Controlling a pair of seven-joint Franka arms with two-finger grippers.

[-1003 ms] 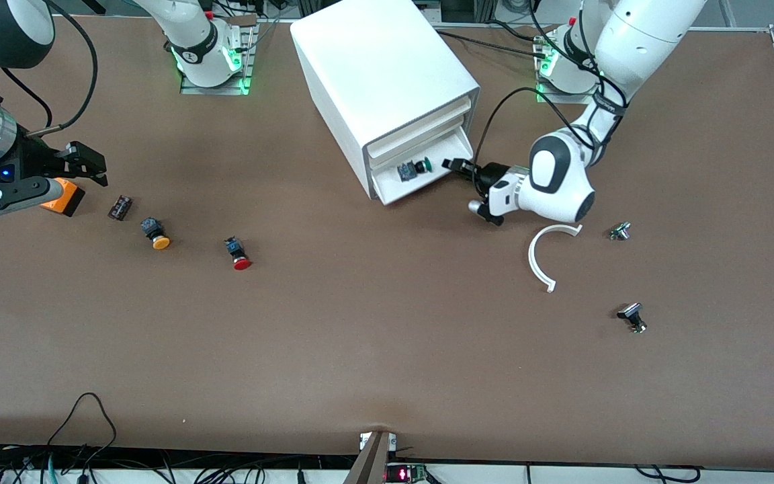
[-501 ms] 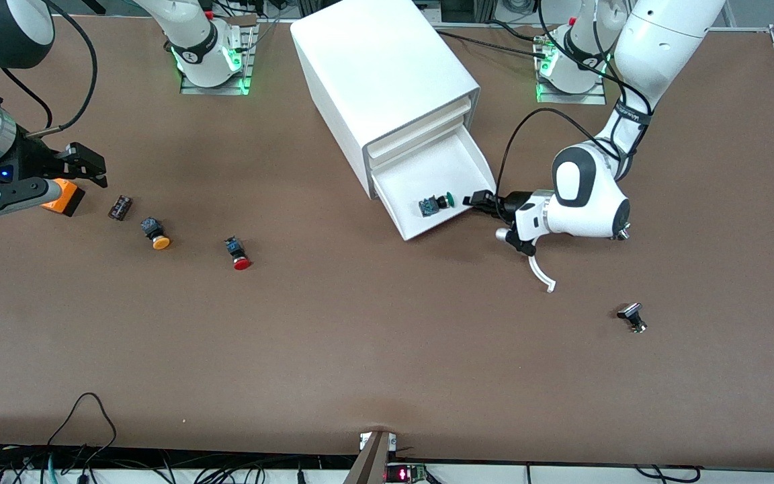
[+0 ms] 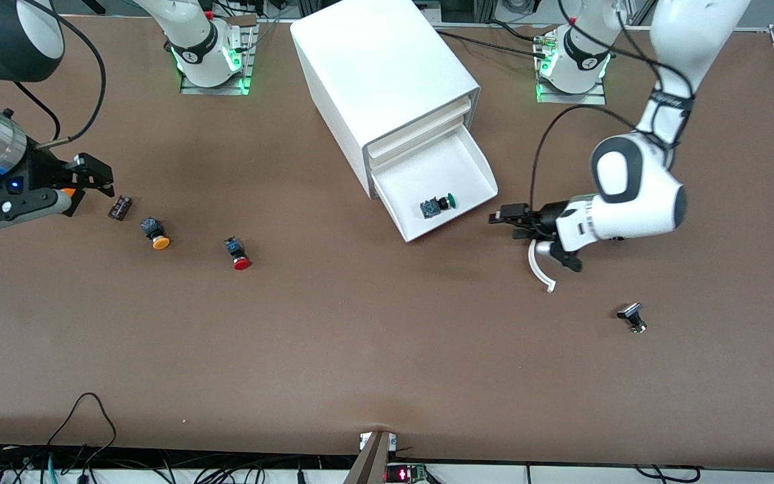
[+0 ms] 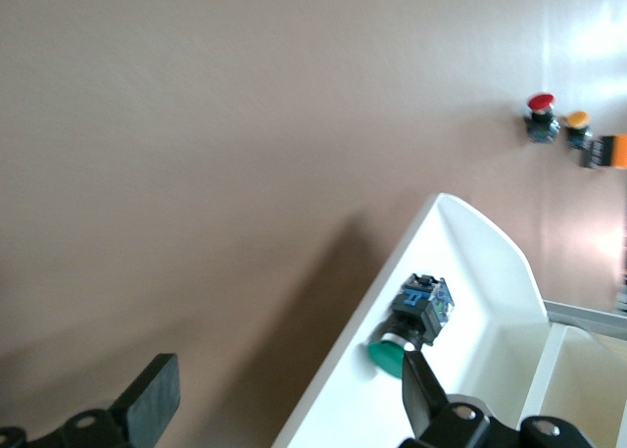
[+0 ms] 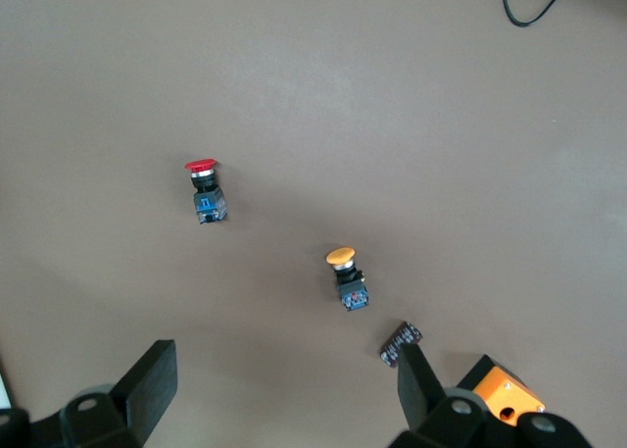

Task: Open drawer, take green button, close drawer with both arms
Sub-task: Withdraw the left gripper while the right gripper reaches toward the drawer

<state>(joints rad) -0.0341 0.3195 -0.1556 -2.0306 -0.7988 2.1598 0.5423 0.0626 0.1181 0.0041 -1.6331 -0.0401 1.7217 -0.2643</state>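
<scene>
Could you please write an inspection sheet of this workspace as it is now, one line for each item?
Surface: brown table, flat, no spill seen.
Job's things: lowest drawer pulled open; green button lies inside it.
Clutter: red button, orange button, small dark part, orange block, white curved piece, small metal part.
Grippers: left pincer open, beside the open drawer, holding nothing; right pincer open, over the dark part, starting to move.
Cables: black cable along the left arm; loose cables at the table edge nearest the camera.
Surroundings: white cabinet; arm bases with green lights.
</scene>
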